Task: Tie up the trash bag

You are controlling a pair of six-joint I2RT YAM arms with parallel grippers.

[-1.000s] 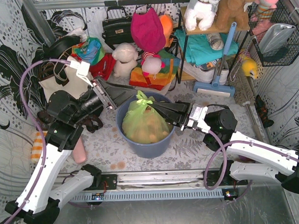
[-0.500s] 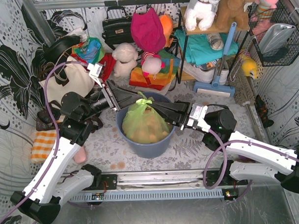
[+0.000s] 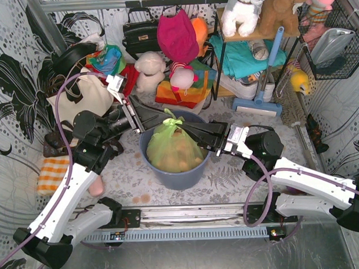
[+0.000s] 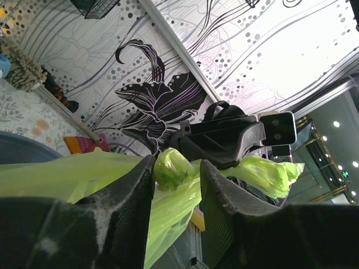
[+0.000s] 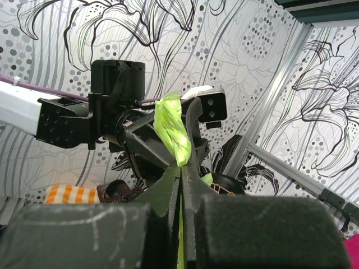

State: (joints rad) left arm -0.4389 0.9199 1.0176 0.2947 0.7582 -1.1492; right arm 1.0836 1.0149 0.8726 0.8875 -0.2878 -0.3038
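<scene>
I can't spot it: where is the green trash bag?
In the top view, the trash bag sits inside the blue bin, centre of frame, its top between the left end effector and the right end effector.

On my overhead feed a blue-grey round bin (image 3: 172,177) stands in the middle of the table (image 3: 228,179), on its floral cover. Behind it I see a black handbag (image 3: 139,34), a magenta fabric piece (image 3: 177,37) and a small white plush (image 3: 149,70). A cream tote bag (image 3: 78,101) sits at the left, with an orange-checked cloth (image 3: 48,175) nearer me. To the right, a shelf (image 3: 255,35) carries a white plush dog (image 3: 244,11) and a brown teddy (image 3: 281,10). A blue flat mop (image 3: 266,78) leans against it, and a wire basket (image 3: 333,49) hangs at the far right.
</scene>
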